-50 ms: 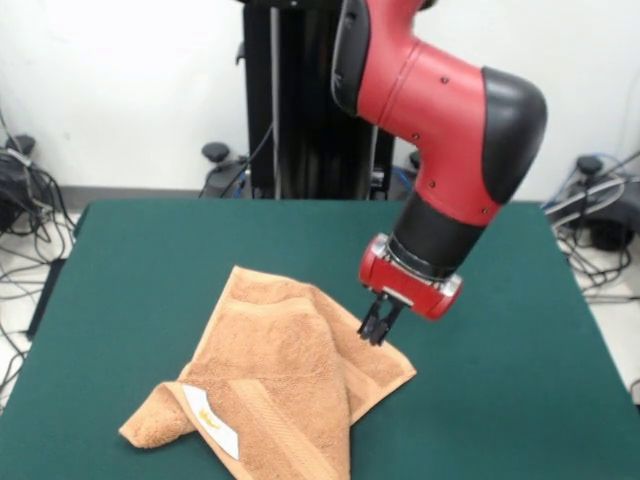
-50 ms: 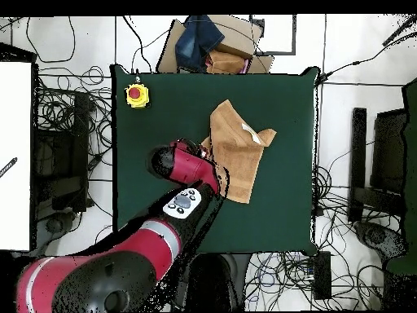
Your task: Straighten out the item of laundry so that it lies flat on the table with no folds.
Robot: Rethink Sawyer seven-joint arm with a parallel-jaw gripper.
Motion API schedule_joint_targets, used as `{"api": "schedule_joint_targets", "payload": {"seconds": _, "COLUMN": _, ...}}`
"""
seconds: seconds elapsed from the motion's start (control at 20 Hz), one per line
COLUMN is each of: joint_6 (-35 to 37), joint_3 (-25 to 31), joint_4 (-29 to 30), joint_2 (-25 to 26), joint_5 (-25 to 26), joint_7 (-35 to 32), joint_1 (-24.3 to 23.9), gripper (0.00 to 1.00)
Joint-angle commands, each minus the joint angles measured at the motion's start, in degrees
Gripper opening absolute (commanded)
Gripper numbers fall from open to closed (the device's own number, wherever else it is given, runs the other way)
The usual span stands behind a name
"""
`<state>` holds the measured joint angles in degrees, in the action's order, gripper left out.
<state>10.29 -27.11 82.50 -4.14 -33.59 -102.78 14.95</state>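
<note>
Claw at folded towel (yellow button box well apart).

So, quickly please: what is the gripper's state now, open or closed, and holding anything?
Gripper: fingers look closed together, tips at the towel edge; whether they pinch the cloth cannot be told.

The towel's near end runs off the front view's bottom edge, so its lower hem cannot be seen. A folded flap covers part of its border band. In the overhead view the gripper shows at the towel's left edge, and in the front view the fingertips look pinched together.
</note>
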Motion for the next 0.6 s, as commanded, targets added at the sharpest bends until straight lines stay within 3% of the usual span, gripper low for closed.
{"api": "schedule_joint_targets", "payload": {"seconds": 0.05, "joint_6": 0.6, "joint_3": 4.0, "joint_4": 0.6, "joint_2": 6.7, "joint_5": 0.9, "joint_7": -11.5, "joint_1": 2.8, "gripper": 0.0}}
{"api": "schedule_joint_targets", "payload": {"seconds": 0.6, "joint_6": -1.7, "joint_3": 2.2, "joint_4": -2.8, "joint_2": 11.7, "joint_5": -0.6, "joint_7": -11.9, "joint_1": 3.4, "gripper": 0.0}}
